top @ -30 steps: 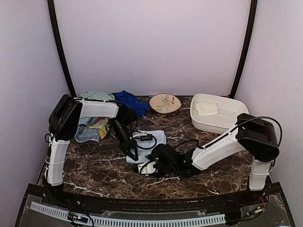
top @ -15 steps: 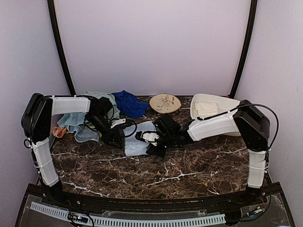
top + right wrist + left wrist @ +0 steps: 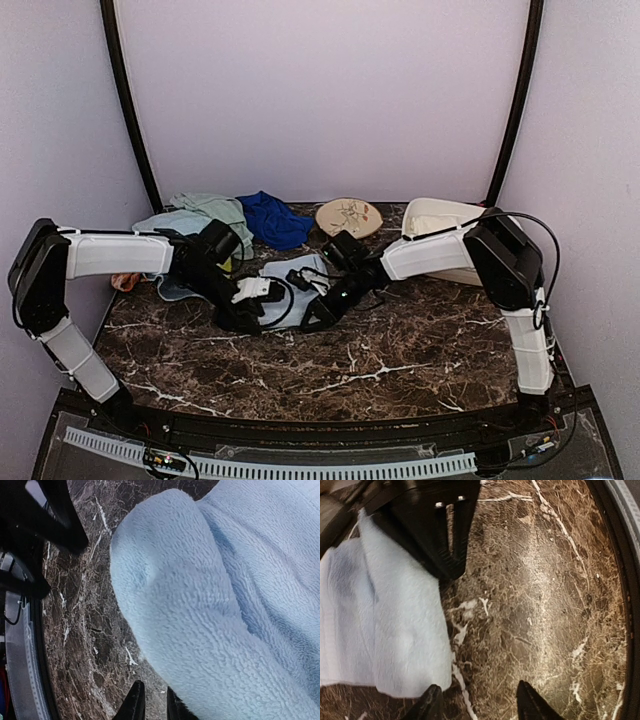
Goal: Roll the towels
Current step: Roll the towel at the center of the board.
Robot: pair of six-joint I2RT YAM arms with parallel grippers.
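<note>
One light blue fleece towel (image 3: pixel 380 630) lies on the dark brown marble surface (image 3: pixel 535 605), with one edge doubled over. The left tool (image 3: pixel 478 692) hangs beside its corner, fingers half open. The right tool (image 3: pixel 154 690) sits at that edge, fingers pinched almost together with nothing between them.

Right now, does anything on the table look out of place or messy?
Nothing spilled or damaged. The unrolled towels lie in a crumpled heap at the far left, and the light blue towel mid-table has one edge humped up.
</note>
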